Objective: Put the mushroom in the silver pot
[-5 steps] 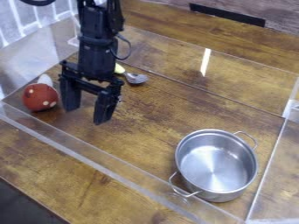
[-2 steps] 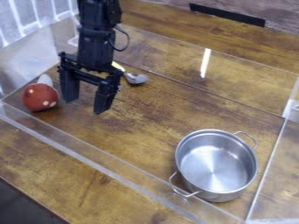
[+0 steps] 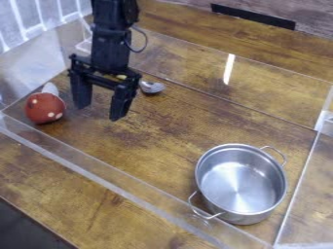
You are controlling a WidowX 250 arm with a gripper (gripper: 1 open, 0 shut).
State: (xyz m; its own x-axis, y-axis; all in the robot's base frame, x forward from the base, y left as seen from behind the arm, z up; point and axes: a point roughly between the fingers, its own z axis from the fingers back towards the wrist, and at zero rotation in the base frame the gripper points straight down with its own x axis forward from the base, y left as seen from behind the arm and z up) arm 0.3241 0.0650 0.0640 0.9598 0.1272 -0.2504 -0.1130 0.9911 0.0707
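Note:
The mushroom [image 3: 46,108], dark red with a pale stem, lies on the wooden table at the far left. My gripper [image 3: 103,105] hangs just to its right, pointing steeply down, open with nothing between its black fingers [image 3: 124,103]. A short gap separates the left finger from the mushroom. The silver pot [image 3: 240,183] stands empty at the front right, well away from both.
A spoon [image 3: 151,88] with a yellow handle lies behind the arm, partly hidden by it. Low clear acrylic walls [image 3: 117,180] ring the work area. A bright light reflection [image 3: 229,68] sits on the wood at mid back.
The open gripper has shifted slightly back and up in the picture and rolled a little. The mushroom and pot have not moved.

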